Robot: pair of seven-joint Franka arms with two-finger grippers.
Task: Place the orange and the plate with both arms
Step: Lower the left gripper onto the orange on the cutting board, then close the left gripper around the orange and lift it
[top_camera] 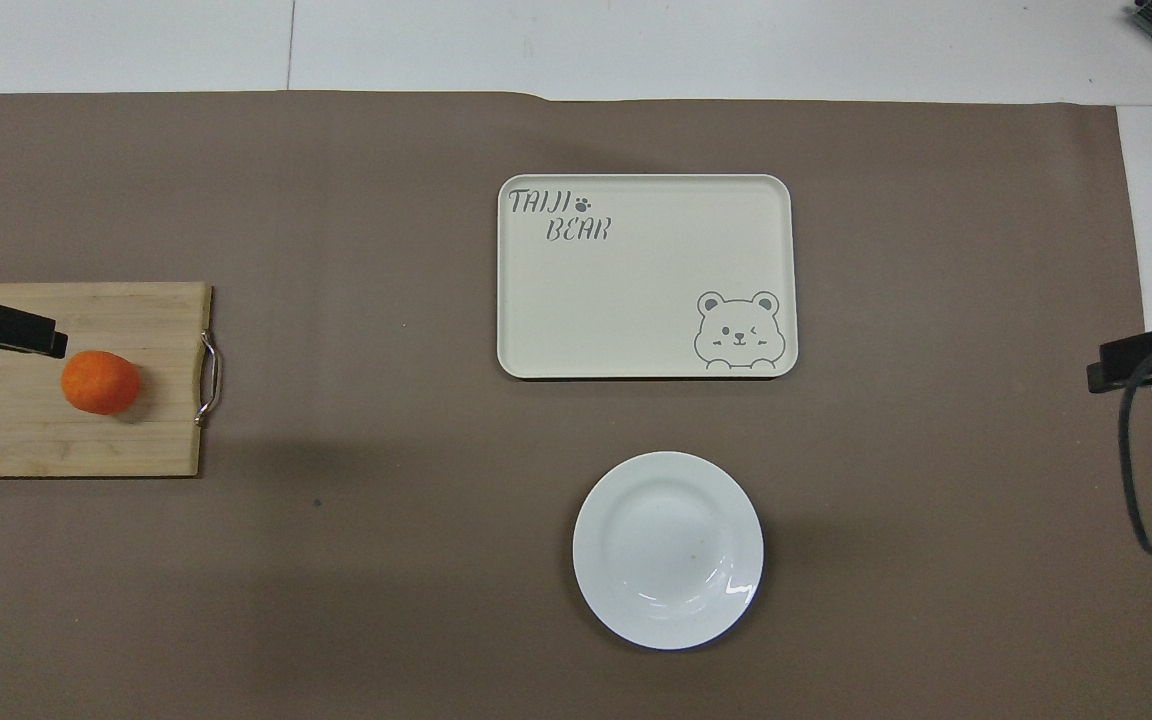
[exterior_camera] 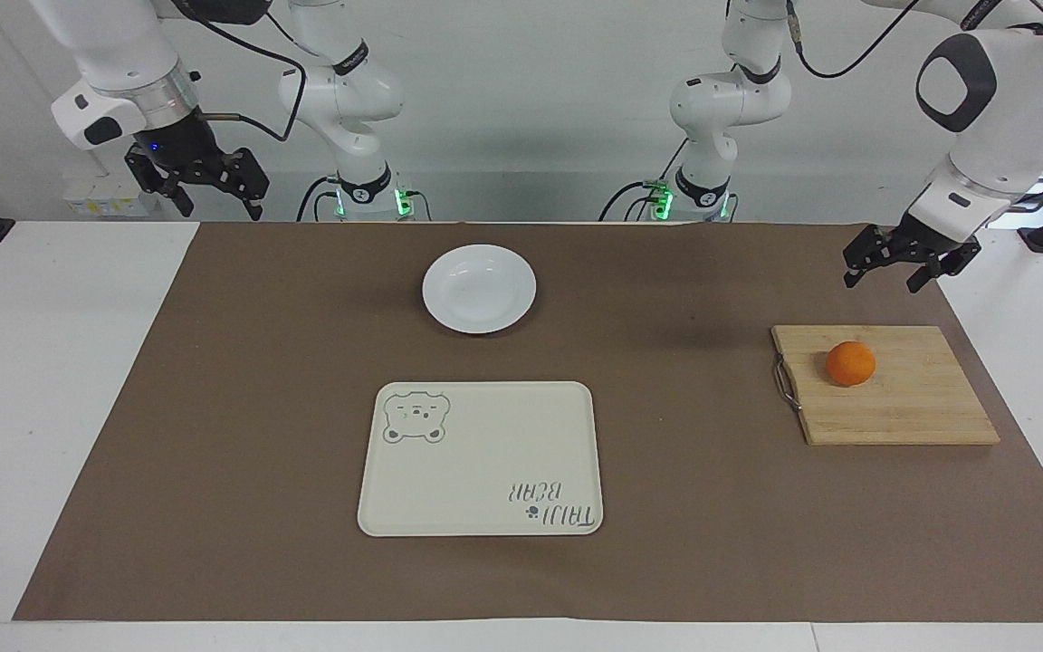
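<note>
**Task status: nothing placed yet, both items at their start positions**

We begin at the left pincer (exterior_camera: 904,269). It hangs in the air with its fingers spread and nothing between them, above the cutting board (exterior_camera: 902,407). It touches neither the board nor the fruit. In the overhead view only its tip shows at the frame edge, over the board.

The right pincer (exterior_camera: 200,181) is raised at the right arm's end of the table (exterior_camera: 33,362), over the mat's side edge, about midway along it. Its fingers are also spread and it carries nothing (we judge this arm to be waiting).

Moving outward, the orange (exterior_camera: 850,362) rests on the cutting board at the left arm's end of the table, near the board's metal handle (exterior_camera: 785,383). The plate (exterior_camera: 479,288) lies flat on the mat near the middle, with nothing on it. The tray (exterior_camera: 481,458) with the bear drawing lies farther from the robots than the plate, apart from it, and holds nothing.

Done so far: no placement that we can confirm. Remaining, in our judgement: the left pincer must descend on the orange and grasp it, the right pincer must reach the plate and take it by the rim, and both items must be carried to their destination (most likely the tray).
</note>
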